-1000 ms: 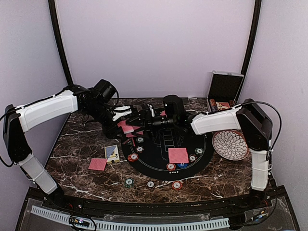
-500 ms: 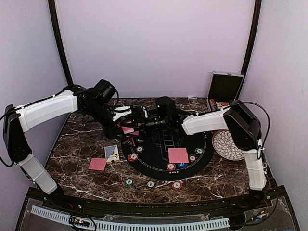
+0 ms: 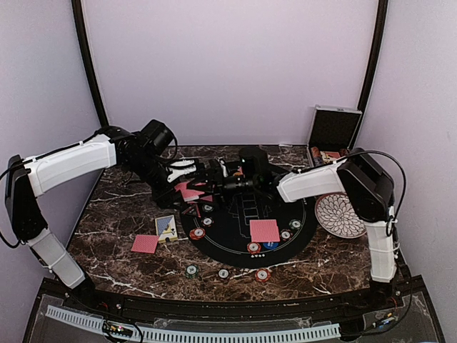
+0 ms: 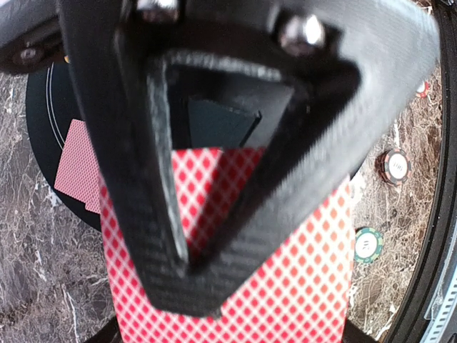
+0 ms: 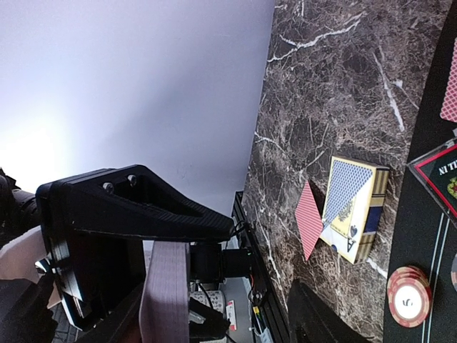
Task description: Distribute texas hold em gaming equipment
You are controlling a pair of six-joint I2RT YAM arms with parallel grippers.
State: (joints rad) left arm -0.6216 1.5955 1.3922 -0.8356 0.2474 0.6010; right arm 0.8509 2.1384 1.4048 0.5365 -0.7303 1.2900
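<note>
- Top view: the left fingers (image 3: 186, 179) are clamped on a deck of red-backed cards (image 3: 188, 191), held over the far left rim of the round black mat (image 3: 235, 239).
- The right fingers (image 3: 209, 179) reach in from the right and sit just beside that deck. I cannot tell whether they are open or pinching a card.
- Dealt cards lie face down on the mat, with a blue button disc (image 3: 270, 245) near its front edge and a red chip stack (image 3: 197, 233) at the mat's left edge.
- On the marble desk (image 3: 114, 214), a loose card (image 3: 145, 244) lies beside a blue card box (image 3: 166, 227). A green chip (image 3: 191, 271) and a darker chip (image 3: 223, 274) sit near the front.
- A white patterned plate (image 3: 341, 214) sits right of the mat, and an open black case (image 3: 332, 132) stands in the far right corner.
- Left wrist view: a black triangular finger (image 4: 121, 179) lies across the deck's diamond-patterned back (image 4: 285, 286), which fills the lower frame. The green chip (image 4: 367, 245) and the darker chip (image 4: 394, 166) show at the right, and dealt cards (image 4: 75, 164) at the left.
- Right wrist view: the deck (image 5: 164, 300) appears edge-on under the left arm's finger (image 5: 136, 207). Beyond it are the card box (image 5: 353, 207), the loose card (image 5: 308, 218) at its side, and the red chip stack (image 5: 408, 294).
- The right arm's own fingers barely show here, so their state cannot be told.
</note>
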